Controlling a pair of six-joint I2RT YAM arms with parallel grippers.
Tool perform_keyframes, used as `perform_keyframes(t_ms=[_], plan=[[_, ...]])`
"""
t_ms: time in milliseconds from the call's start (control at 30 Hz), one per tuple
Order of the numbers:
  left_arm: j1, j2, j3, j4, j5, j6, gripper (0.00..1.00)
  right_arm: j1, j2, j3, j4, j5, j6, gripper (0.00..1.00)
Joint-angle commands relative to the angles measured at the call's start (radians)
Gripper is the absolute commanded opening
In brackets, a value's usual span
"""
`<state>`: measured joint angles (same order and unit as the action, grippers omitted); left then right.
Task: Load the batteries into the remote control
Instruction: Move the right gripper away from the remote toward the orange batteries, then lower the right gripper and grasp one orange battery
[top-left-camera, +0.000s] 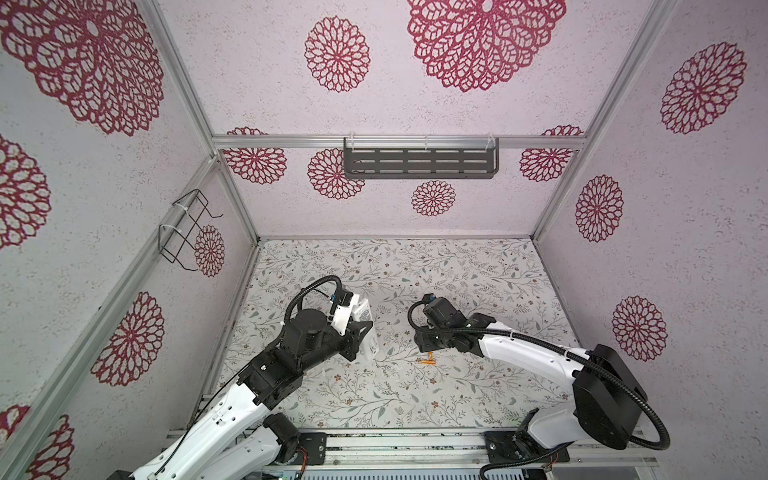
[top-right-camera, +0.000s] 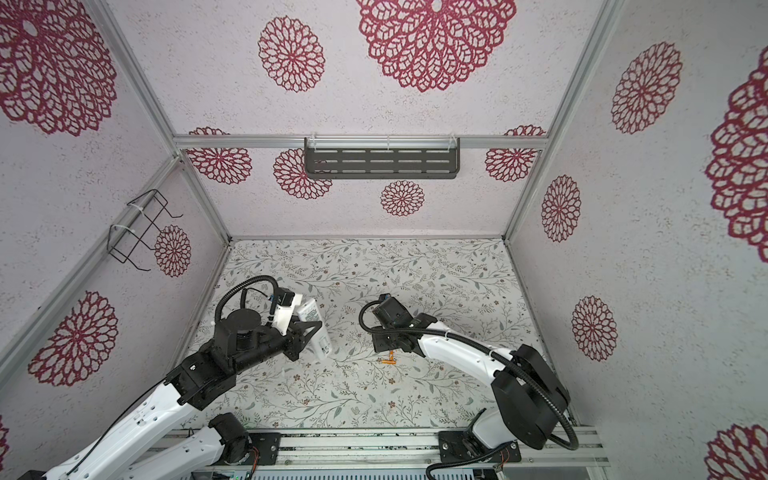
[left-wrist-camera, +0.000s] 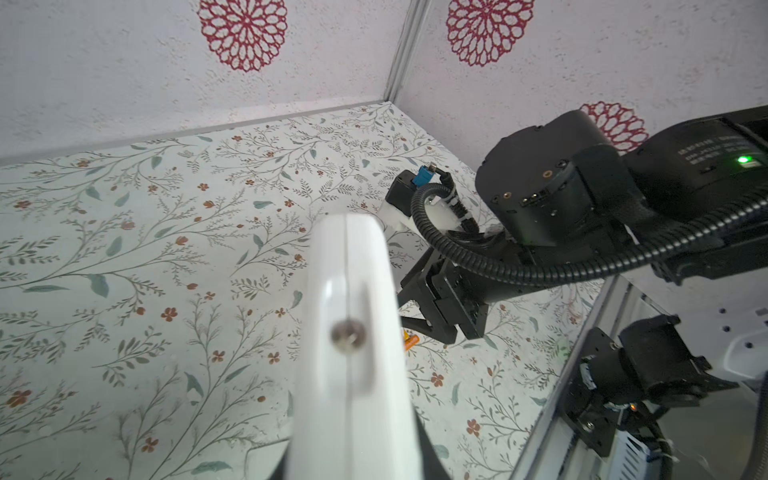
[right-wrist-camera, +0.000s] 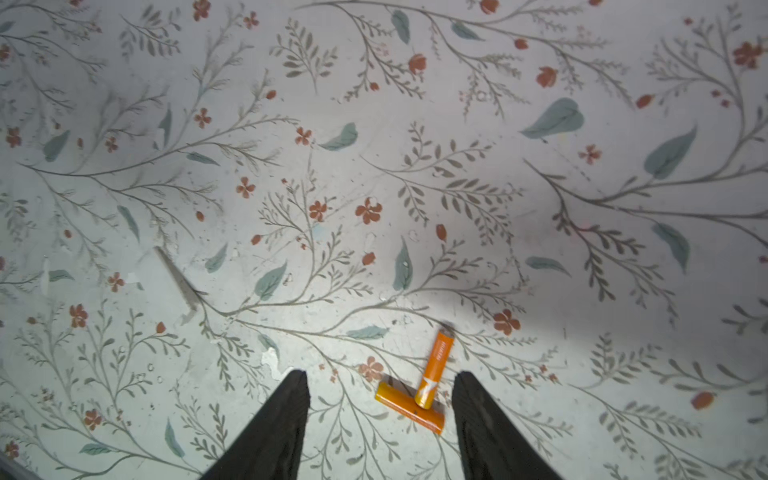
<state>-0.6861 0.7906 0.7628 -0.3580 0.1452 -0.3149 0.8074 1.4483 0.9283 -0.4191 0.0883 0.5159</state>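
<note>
Got the left claw (top-left-camera: 362, 332) clenched on the remote control (top-left-camera: 365, 311), over on the left in both top views, looks lifted clear of the surface (top-left-camera: 478, 282), long white body tilted with a printed label on the face turned toward the overhead camera. From the left wrist view, just seeing the remote end-on and blurry, filling the middle of the shot, with a small shiny round dot set in a recess on that end. Can't really make out the left fingers there apart from dark slivers at the edge of the shot. Over on the right, looking at the right claw (right-wrist-camera: 381, 376) spread apart and gripping nothing, pointed down at the surface. Spotted the batteries (right-wrist-camera: 428, 390) lying flat on the surface in a T shape, pale end of one butted against the side of the other, touching. Sitting between the two dark fingers (right-wrist-camera: 282, 424) in the right wrist view, closer to one finger than the other, no contact with either as far as visible. In both top views, just tiny orange bits poking out in front of the right claw, near the middle of the surface, off to the right of the remote and not touching it. Can't tell fingertip contact with the surface from a hover just above it
</note>
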Motion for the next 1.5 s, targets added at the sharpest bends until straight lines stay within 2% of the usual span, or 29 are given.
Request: perform_keyframes(t_ms=[0,233,433,700,1067,1467], plan=[[0.012,-0.001,-0.025,0.102,0.121,-0.026,0.0,-0.008,-0.031,-0.025,-0.068,0.063,0.005,0.54],[0.016,0.007,-0.064,0.173,0.157,-0.053,0.0,-0.008,-0.038,-0.07,-0.047,0.045,0.015,0.49],[0.016,0.016,-0.08,0.196,0.158,-0.061,0.0,-0.007,-0.09,-0.149,0.067,-0.089,-0.107,0.54],[0.016,0.035,-0.08,0.207,0.163,-0.062,0.0,-0.009,-0.043,-0.141,0.03,-0.134,-0.239,0.58],[0.017,0.027,-0.08,0.194,0.144,-0.058,0.0,-0.008,0.048,-0.098,0.021,-0.165,-0.393,0.52],[0.017,0.02,-0.083,0.19,0.127,-0.055,0.0,-0.009,0.098,-0.083,-0.001,-0.158,-0.444,0.42]])
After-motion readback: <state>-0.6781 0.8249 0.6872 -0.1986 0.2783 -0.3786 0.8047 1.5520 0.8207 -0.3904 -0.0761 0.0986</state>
